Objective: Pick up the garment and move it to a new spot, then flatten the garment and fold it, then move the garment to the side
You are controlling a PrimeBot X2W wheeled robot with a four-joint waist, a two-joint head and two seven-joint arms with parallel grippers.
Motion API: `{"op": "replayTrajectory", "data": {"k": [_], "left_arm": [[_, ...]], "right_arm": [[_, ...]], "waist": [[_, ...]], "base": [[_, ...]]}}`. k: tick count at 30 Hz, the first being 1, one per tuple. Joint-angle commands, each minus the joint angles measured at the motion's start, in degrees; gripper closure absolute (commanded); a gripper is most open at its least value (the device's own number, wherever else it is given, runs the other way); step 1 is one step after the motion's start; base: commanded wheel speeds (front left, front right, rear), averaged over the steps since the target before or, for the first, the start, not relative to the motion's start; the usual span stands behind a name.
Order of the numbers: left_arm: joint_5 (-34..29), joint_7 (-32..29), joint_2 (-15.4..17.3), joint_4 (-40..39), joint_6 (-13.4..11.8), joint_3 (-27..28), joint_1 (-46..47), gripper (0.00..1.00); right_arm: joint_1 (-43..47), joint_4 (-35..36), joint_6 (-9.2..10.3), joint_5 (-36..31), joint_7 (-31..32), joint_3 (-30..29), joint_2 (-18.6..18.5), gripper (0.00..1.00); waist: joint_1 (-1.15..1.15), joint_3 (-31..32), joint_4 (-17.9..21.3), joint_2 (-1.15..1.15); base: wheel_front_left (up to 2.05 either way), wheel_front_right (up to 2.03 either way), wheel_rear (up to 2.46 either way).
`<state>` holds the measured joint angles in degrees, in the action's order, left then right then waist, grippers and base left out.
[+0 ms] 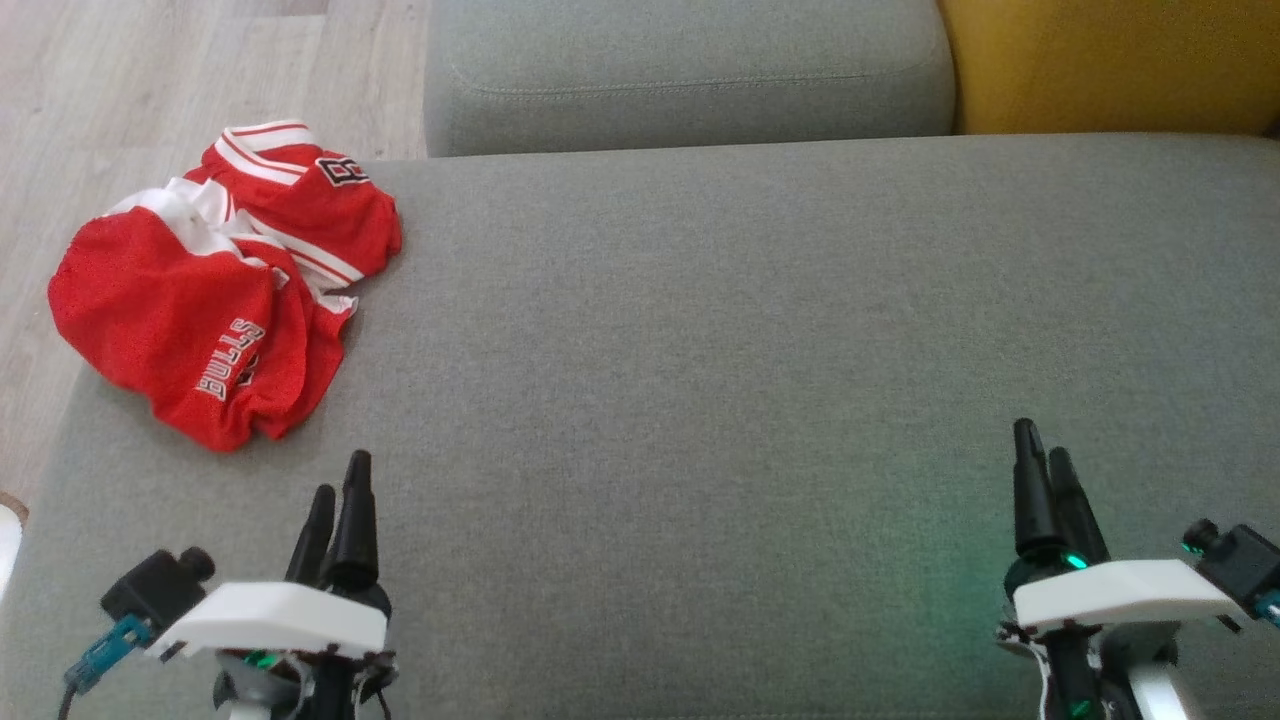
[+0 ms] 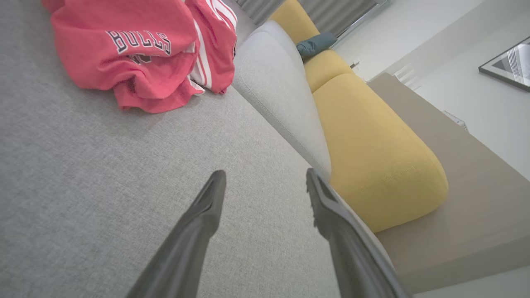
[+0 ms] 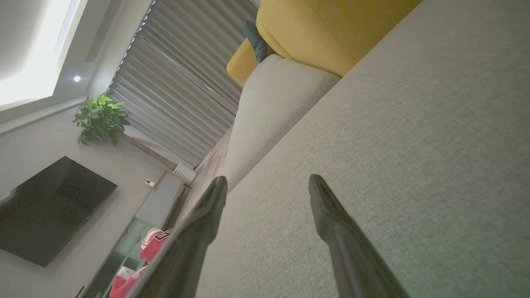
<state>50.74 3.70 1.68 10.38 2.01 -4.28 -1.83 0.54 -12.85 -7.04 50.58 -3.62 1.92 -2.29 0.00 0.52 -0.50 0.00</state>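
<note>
On the sofa (image 1: pixel 700 350), far left, our crumpled red jersey (image 1: pixel 215 300) reads BULLS. Near it, our left gripper (image 1: pixel 340 475) points forward, fingers wide and empty; far right, our right gripper (image 1: pixel 1043 440) points forward too, equally wide, empty.

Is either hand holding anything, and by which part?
Nothing is held. The left hand and right hand are open, empty; the red jersey lies untouched on the grey seat.
</note>
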Motion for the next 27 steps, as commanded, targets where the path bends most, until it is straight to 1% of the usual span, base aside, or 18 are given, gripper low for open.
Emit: {"op": "replayTrajectory", "data": {"k": [1, 23, 27], "left_arm": [[-1.83, 0.76, 0.74, -2.66, -0.11, 0.59, 1.74, 0.0], [-18.78, 4.45, 0.9, -3.01, -1.26, -1.38, 0.28, 0.0], [-20.91, 4.96, 0.92, -3.06, -1.46, -1.6, 0.16, 0.0]], "right_arm": [[-2.81, 1.94, -0.22, -2.01, -0.76, 1.21, -0.34, 0.0], [-2.69, 2.37, -0.3, -19.06, -4.48, 4.33, -0.43, 0.0], [-2.7, 2.38, -0.31, -21.4, -4.98, 4.59, -0.44, 0.0]], "waist": [[0.0, 0.04, -0.01, 0.0], [0.0, 1.04, -0.15, 0.0], [0.0, 1.11, -0.17, 0.0]], "base": [[0.0, 0.0, 0.0], [0.0, 0.0, 0.0], [0.0, 0.0, 0.0]]}}
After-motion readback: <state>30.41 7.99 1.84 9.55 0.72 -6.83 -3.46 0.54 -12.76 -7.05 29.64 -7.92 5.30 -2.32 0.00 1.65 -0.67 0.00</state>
